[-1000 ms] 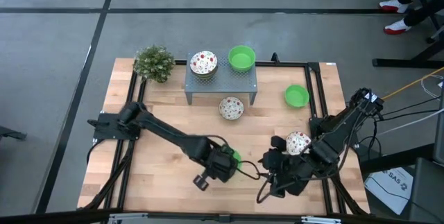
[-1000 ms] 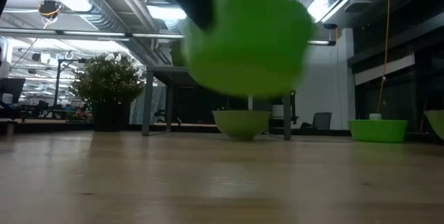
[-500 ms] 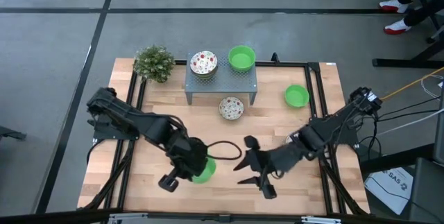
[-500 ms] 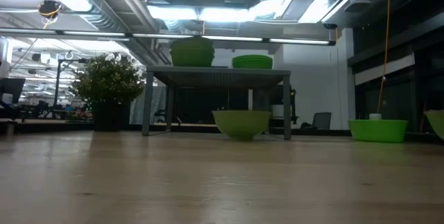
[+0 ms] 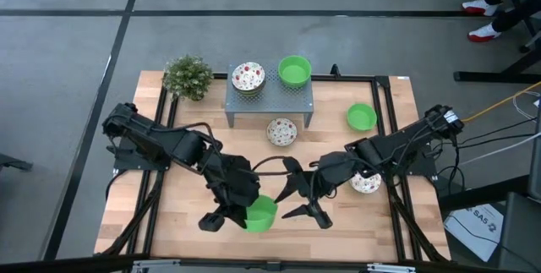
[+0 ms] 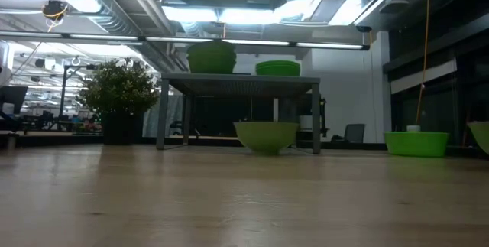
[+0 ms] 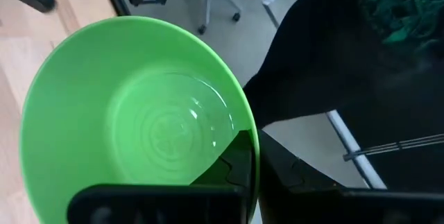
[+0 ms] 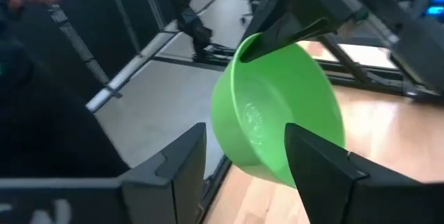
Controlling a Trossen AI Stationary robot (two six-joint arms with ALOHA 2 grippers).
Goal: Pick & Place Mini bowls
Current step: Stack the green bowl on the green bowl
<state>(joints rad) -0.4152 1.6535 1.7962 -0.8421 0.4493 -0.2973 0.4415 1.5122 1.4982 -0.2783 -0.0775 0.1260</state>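
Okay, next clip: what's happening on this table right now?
The left gripper is shut on the rim of a green mini bowl, held up near the table's front edge. The right gripper faces it, open, as if for a handover. A speckled bowl sits beside the right arm. Two stacks of bowls rest on the grey stand; three bowls lie on the table.

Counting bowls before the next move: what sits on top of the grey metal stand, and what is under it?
On the stand sit a stack of speckled bowls and a stack of green bowls. Another speckled bowl lies by its front edge. The stand's top hides much of the space beneath.
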